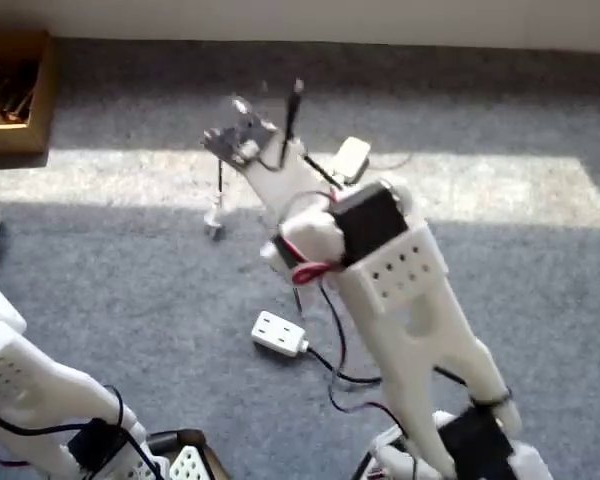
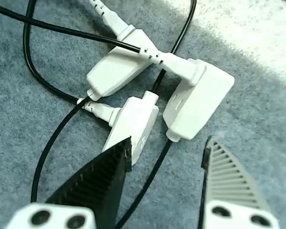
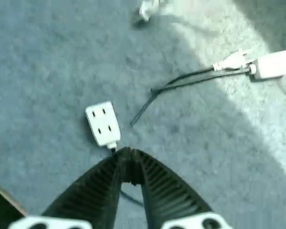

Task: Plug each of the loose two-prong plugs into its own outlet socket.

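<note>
Well, my left gripper [image 2: 169, 143] hangs open over a plug [image 2: 133, 121]; it looks light and slick, so I'd pinch its flat sides, not the cord [image 2: 101, 111]. My right gripper [image 3: 128, 169] is clenched.

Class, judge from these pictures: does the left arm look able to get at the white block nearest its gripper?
Probably yes: the open left gripper sits close to the white block, which lies uncovered; a black cable alongside might snag.
</note>
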Controlling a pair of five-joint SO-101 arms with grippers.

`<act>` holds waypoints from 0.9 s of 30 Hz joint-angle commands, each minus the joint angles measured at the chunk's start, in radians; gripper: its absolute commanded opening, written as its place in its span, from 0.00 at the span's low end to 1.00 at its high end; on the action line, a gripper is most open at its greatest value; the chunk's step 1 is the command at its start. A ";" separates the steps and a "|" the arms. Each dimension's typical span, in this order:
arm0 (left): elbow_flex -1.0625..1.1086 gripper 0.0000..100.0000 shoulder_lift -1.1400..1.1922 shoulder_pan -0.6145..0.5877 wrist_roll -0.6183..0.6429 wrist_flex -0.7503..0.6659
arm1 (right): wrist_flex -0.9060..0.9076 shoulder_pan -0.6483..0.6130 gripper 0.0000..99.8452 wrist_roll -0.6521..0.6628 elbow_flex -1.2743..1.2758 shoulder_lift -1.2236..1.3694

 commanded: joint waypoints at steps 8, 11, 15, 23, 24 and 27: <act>-0.042 0.25 -0.016 0.025 -0.009 0.052 | -0.361 0.183 0.01 -0.041 0.553 -0.312; -0.044 0.25 -0.016 0.021 -0.011 0.048 | -0.430 0.145 0.01 -0.152 0.438 -0.128; -0.044 0.25 -0.016 0.019 -0.012 0.044 | -0.427 0.059 0.09 -0.232 0.107 0.194; -0.044 0.25 -0.015 0.013 -0.046 0.044 | -0.410 -0.073 0.29 -0.295 -0.625 0.863; -0.044 0.25 -0.015 0.004 -0.046 0.044 | -0.404 -0.070 0.29 -0.331 -0.702 0.941; -0.038 0.25 -0.008 -0.010 -0.046 0.009 | -0.344 -0.071 0.29 -0.365 -0.900 1.153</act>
